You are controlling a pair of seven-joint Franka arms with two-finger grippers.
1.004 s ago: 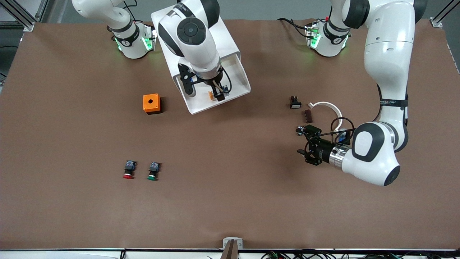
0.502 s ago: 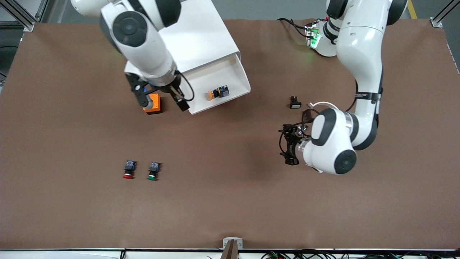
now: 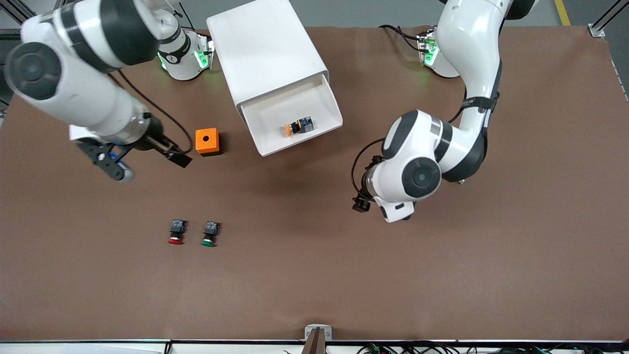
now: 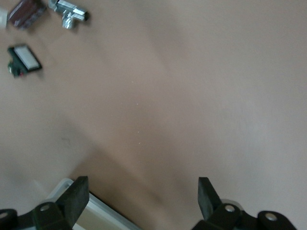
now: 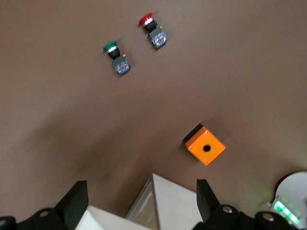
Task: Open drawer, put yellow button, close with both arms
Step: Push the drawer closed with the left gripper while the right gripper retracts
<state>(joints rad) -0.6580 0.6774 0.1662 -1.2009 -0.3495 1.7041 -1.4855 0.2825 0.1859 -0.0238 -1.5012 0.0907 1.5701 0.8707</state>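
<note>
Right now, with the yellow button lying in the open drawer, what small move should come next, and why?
Probably bring the left gripper to the drawer front to push it shut. The yellow button already lies inside, and both grippers are open and empty: the right gripper is over the table beside the orange box, the left gripper over bare table.
</note>
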